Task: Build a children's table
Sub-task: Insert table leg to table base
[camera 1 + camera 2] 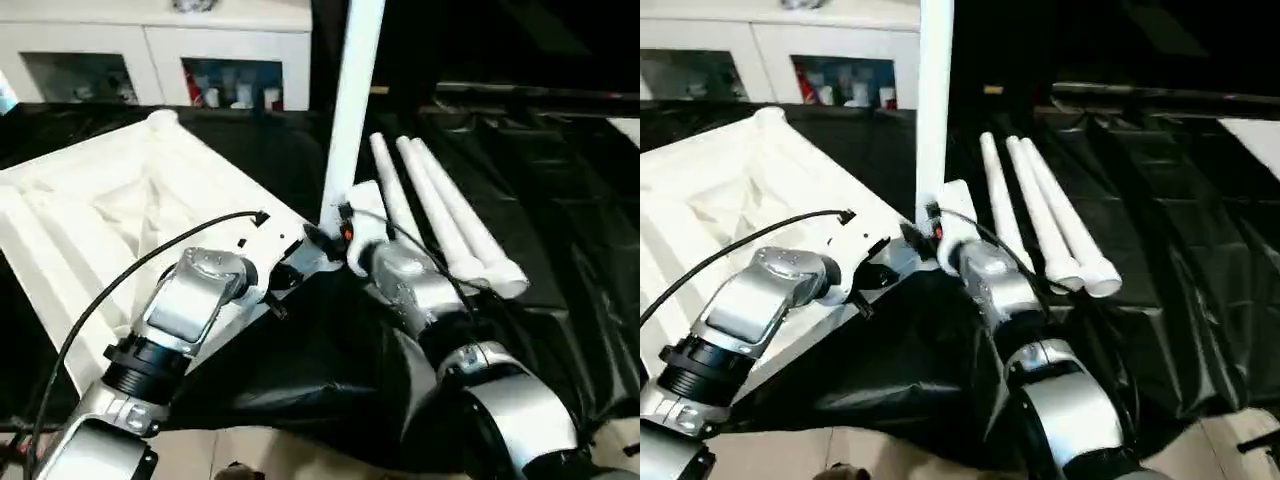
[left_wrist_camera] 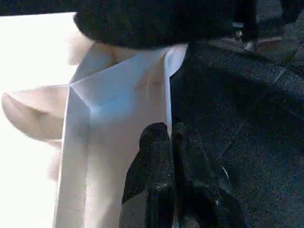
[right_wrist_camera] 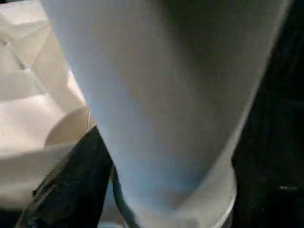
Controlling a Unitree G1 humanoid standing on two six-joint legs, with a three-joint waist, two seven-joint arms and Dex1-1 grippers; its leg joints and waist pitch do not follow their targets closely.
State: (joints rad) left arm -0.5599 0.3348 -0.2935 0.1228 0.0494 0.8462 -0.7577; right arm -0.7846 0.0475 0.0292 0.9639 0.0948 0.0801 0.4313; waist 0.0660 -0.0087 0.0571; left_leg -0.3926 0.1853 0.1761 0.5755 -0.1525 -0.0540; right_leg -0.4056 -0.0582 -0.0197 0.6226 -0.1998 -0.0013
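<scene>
The white plastic tabletop lies upside down on black sheeting, ribbed underside up, with a round corner socket at its far corner. One white leg stands upright at the near corner, right in front of my right pincer, and its wide foot appears to sit in that corner's socket. From the right wrist camera the leg rises close ahead as a broad pale tube, with a black finger beside its base; the jaws look spread around it, but I cannot tell whether they grip or have let go. My left pincer is clenched on the thin raised edge of the tabletop beside that same corner, apparently to steady it. Three more legs lie side by side on the sheeting just beyond my right pincer. A white cabinet with glass doors stands behind the tabletop. I judge every piece to be light, hollow, stiff and fairly slick, so the top may slide on the sheeting when pushed. I would take each leg low on its thicker end, near the socket, for control, and brace the top on a rib or rim.
</scene>
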